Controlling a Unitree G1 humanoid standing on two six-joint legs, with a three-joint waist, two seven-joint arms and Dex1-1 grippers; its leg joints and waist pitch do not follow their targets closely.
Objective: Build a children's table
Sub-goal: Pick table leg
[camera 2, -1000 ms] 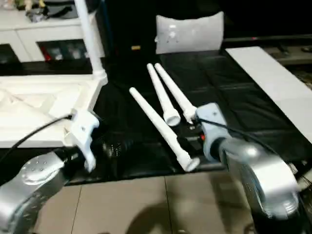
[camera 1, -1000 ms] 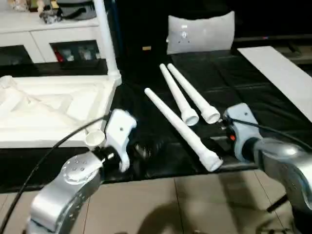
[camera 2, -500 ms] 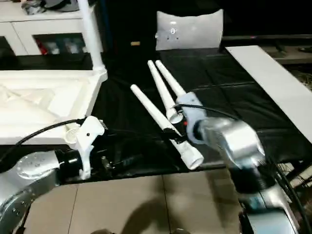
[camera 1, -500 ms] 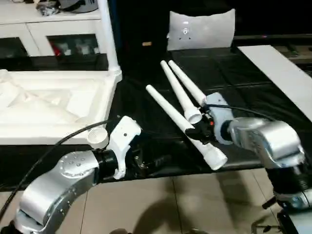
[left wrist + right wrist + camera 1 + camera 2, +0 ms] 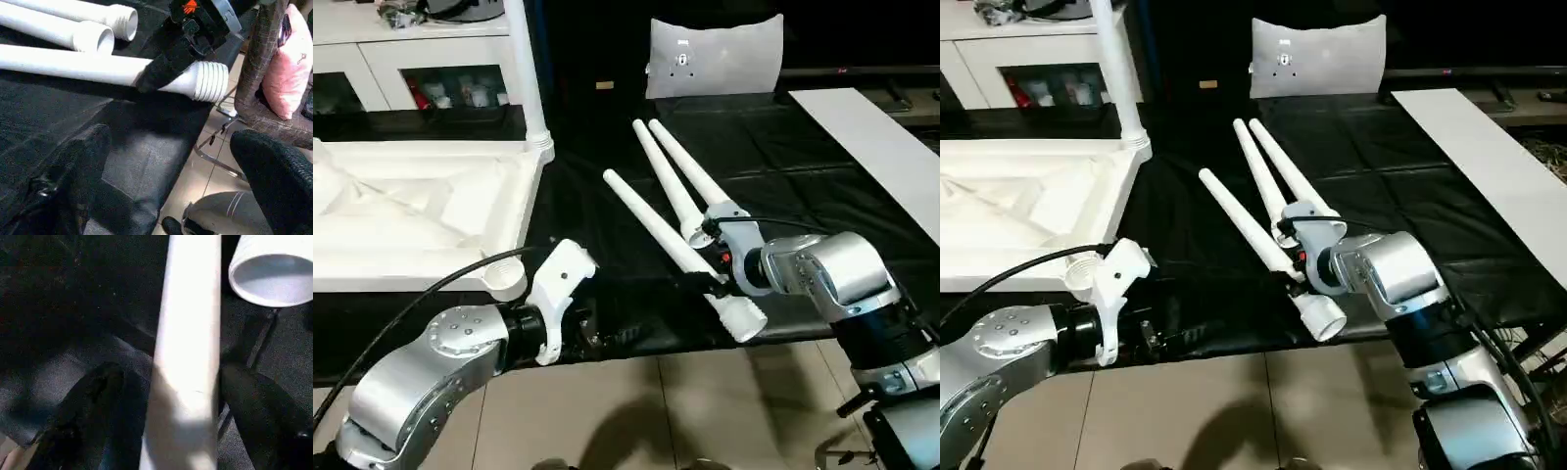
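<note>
**Left eye view.** Noted three loose white legs lying on the black-covered tabletop, centre of frame. Nearest leg ran diagonally, wide threaded end toward lower right at the tabletop's front edge. Other two legs lay side by side just behind it, touching or nearly so. Square top sat at left, rim upward, with a fourth leg standing upright at its far corner. Right end effector was down on the nearest leg close to its wide end. Left end effector hovered low at lower centre-left, pointing toward the legs and touching none. Grey-white cushion stood at upper centre, white cabinet at upper left.

**Right eye view.** Same layout confirmed; nothing further to add.

**Left wrist view.** Saw own fingers spread wide, nothing between them. Ahead, one black finger of the right end effector lay against the nearest leg just short of its thread. Pink cushion seen on a chair beyond.

**Right wrist view.** Found own fingers astride the nearest leg, one each side, a dark gap showing at one side: wide, not clamped. Open mouth of a neighbouring leg close by.
</note>
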